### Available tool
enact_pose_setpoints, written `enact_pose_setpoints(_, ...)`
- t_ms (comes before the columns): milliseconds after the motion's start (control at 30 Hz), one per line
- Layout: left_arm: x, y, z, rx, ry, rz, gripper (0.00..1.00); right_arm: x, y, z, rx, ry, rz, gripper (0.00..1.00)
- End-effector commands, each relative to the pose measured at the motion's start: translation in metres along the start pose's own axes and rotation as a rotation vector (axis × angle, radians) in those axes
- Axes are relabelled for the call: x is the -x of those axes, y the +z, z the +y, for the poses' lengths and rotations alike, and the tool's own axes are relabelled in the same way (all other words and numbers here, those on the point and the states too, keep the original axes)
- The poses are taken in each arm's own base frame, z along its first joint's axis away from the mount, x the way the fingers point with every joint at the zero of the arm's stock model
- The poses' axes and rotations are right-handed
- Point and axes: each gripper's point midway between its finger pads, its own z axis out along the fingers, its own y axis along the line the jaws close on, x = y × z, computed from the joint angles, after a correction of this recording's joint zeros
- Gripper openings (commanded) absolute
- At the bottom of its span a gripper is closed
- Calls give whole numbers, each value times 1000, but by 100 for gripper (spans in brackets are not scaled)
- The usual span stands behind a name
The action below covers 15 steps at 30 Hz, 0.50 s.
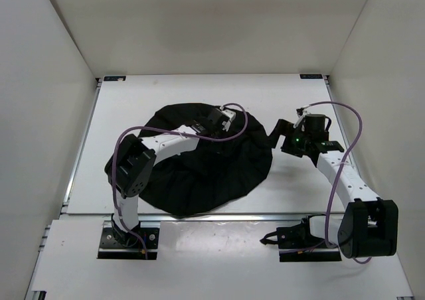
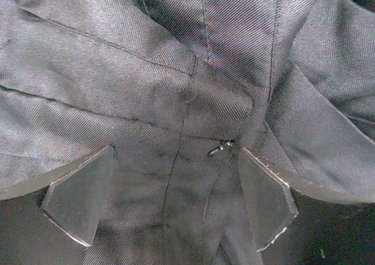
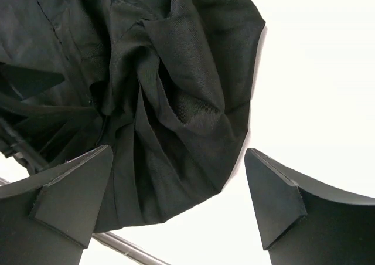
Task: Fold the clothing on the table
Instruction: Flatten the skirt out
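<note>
Soft wrinkled black fabric garment (image 1: 199, 174), laid crumpled at frame centre on matte white rectangular table (image 1: 166, 94); black two-finger left gripper (image 2: 173, 212) over its middle and right gripper (image 3: 176, 212) at its right edge are held open and empty, presumably for grasping.

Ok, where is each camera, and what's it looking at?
Top external: above and behind, looking down at the table; left arm and right arm show.
Left wrist: on the left gripper, close over the clothing; open fingers show.
Right wrist: on the right gripper, facing the clothing's edge; open fingers show.
All share the clothing.
</note>
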Motion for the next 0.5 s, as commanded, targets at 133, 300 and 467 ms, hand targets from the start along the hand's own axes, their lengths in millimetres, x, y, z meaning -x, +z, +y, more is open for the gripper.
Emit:
enact_pose_setpoints(133,4,15,-1,62,24,-24,87,4,-13,1,-10,4,-51,91)
enact_pose_setpoints(300,15,15,19,78,-32,-52,53,5,-22,-3,-19,15,-79,91)
enact_pose_setpoints(467,34,2,24,64,-76,-96,10,1,-19,-1,-12,24,-75,90)
